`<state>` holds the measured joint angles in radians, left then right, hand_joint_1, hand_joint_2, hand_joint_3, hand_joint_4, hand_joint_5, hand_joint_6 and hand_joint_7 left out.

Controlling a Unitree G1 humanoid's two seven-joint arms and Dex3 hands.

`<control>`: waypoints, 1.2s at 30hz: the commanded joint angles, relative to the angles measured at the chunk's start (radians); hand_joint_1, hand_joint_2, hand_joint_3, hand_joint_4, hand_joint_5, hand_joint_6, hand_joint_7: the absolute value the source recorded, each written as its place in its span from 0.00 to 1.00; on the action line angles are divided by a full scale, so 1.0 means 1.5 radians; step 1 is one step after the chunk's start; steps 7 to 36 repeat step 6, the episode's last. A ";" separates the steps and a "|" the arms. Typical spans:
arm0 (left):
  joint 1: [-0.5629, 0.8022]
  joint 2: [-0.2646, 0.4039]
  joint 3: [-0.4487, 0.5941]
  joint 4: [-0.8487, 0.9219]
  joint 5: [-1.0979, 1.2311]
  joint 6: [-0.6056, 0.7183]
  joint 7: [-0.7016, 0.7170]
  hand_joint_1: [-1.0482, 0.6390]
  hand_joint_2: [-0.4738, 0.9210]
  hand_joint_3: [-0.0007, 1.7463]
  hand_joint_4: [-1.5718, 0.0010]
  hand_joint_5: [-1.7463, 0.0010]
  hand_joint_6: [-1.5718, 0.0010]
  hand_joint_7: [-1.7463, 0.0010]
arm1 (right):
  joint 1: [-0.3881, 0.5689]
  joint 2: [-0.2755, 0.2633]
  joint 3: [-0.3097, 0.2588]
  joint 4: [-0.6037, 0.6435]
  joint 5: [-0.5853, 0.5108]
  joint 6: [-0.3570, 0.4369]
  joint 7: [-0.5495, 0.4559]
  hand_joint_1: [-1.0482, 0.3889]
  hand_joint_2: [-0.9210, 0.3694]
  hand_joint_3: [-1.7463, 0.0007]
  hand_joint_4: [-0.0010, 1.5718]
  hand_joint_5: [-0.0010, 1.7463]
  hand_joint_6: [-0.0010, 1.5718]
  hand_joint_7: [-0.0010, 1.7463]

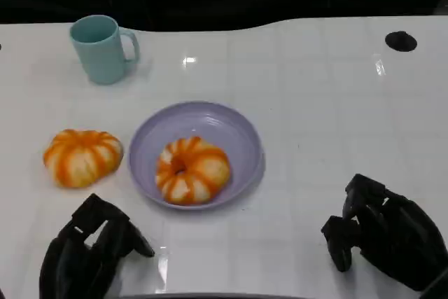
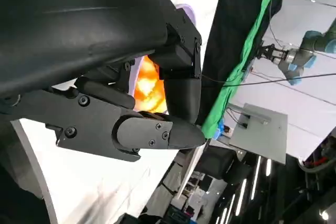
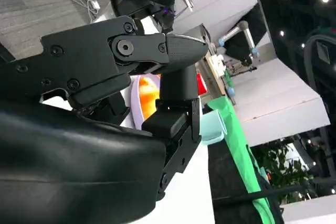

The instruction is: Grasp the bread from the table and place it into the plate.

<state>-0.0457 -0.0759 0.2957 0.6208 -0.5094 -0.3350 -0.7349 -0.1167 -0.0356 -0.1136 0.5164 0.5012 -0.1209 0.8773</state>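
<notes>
Picture's edge crops the left hand (image 1: 87, 253) and right hand (image 1: 385, 236)

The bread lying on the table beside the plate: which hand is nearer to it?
Left. The left hand sits just below the bread on the table, near the front edge. The right hand is far across, beyond the purple plate.

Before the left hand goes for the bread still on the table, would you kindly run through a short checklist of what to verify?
1. Left hand free to grasp: ok, it holds nothing but its fingers are closed.
2. Bread on the table reachable: ok, it lies just ahead of the left hand, left of the plate.
3. Room on the plate: not ok, another bread already fills its middle.
4. Mug clear of the path: ok, it stands well behind.
5. Right hand out of the way: ok, it is right of the plate, holding nothing.
</notes>
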 commanded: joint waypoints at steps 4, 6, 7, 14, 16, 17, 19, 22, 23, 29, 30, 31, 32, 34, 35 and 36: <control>-0.004 0.009 0.006 0.009 -0.006 -0.001 -0.006 0.28 1.00 0.14 0.60 0.00 0.68 0.13 | -0.013 -0.009 -0.011 0.020 -0.006 -0.011 0.020 0.35 0.00 0.80 0.61 1.00 0.46 1.00; -0.006 0.008 0.007 0.012 -0.007 -0.004 -0.009 0.28 1.00 0.13 0.60 0.00 0.69 0.11 | -0.013 -0.009 -0.012 0.022 -0.007 -0.007 0.020 0.34 0.00 0.80 0.61 1.00 0.47 1.00; -0.006 0.008 0.007 0.012 -0.007 -0.004 -0.009 0.28 1.00 0.13 0.60 0.00 0.69 0.11 | -0.013 -0.009 -0.012 0.022 -0.007 -0.007 0.020 0.34 0.00 0.80 0.61 1.00 0.47 1.00; -0.006 0.008 0.007 0.012 -0.007 -0.004 -0.009 0.28 1.00 0.13 0.60 0.00 0.69 0.11 | -0.013 -0.009 -0.012 0.022 -0.007 -0.007 0.020 0.34 0.00 0.80 0.61 1.00 0.47 1.00; -0.006 0.008 0.007 0.012 -0.007 -0.004 -0.009 0.28 1.00 0.13 0.60 0.00 0.69 0.11 | -0.013 -0.009 -0.012 0.022 -0.007 -0.007 0.020 0.34 0.00 0.80 0.61 1.00 0.47 1.00; -0.006 0.008 0.007 0.012 -0.007 -0.004 -0.009 0.28 1.00 0.13 0.60 0.00 0.69 0.11 | -0.013 -0.009 -0.012 0.022 -0.007 -0.007 0.020 0.34 0.00 0.80 0.61 1.00 0.47 1.00; -0.006 0.008 0.007 0.012 -0.007 -0.004 -0.009 0.28 1.00 0.13 0.60 0.00 0.69 0.11 | -0.013 -0.009 -0.012 0.022 -0.007 -0.007 0.020 0.34 0.00 0.80 0.61 1.00 0.47 1.00; -0.006 0.008 0.007 0.012 -0.007 -0.004 -0.009 0.28 1.00 0.13 0.60 0.00 0.69 0.11 | -0.013 -0.009 -0.012 0.022 -0.007 -0.007 0.020 0.34 0.00 0.80 0.61 1.00 0.47 1.00; -0.006 0.008 0.007 0.012 -0.007 -0.004 -0.009 0.28 1.00 0.13 0.60 0.00 0.69 0.11 | -0.013 -0.009 -0.012 0.022 -0.007 -0.007 0.020 0.34 0.00 0.80 0.61 1.00 0.47 1.00; -0.006 0.008 0.007 0.012 -0.007 -0.004 -0.009 0.28 1.00 0.13 0.60 0.00 0.69 0.11 | -0.013 -0.009 -0.012 0.022 -0.007 -0.007 0.020 0.34 0.00 0.80 0.61 1.00 0.47 1.00; -0.006 0.008 0.007 0.012 -0.007 -0.004 -0.009 0.28 1.00 0.13 0.60 0.00 0.69 0.11 | -0.013 -0.009 -0.012 0.022 -0.007 -0.007 0.020 0.34 0.00 0.80 0.61 1.00 0.47 1.00; -0.006 0.008 0.007 0.012 -0.007 -0.004 -0.009 0.28 1.00 0.13 0.60 0.00 0.69 0.11 | -0.013 -0.009 -0.012 0.022 -0.007 -0.007 0.020 0.34 0.00 0.80 0.61 1.00 0.47 1.00; -0.006 0.008 0.007 0.012 -0.007 -0.004 -0.009 0.28 1.00 0.13 0.60 0.00 0.69 0.11 | -0.013 -0.009 -0.012 0.022 -0.007 -0.007 0.020 0.34 0.00 0.80 0.61 1.00 0.47 1.00; -0.006 0.008 0.007 0.012 -0.007 -0.004 -0.009 0.28 1.00 0.13 0.60 0.00 0.69 0.11 | -0.013 -0.009 -0.012 0.022 -0.007 -0.007 0.020 0.34 0.00 0.80 0.61 1.00 0.47 1.00; -0.006 0.008 0.007 0.012 -0.007 -0.004 -0.009 0.28 1.00 0.13 0.60 0.00 0.69 0.11 | -0.013 -0.009 -0.012 0.022 -0.007 -0.007 0.020 0.34 0.00 0.80 0.61 1.00 0.47 1.00; -0.006 0.008 0.007 0.012 -0.007 -0.004 -0.009 0.28 1.00 0.13 0.60 0.00 0.69 0.11 | -0.013 -0.009 -0.012 0.022 -0.007 -0.007 0.020 0.34 0.00 0.80 0.61 1.00 0.47 1.00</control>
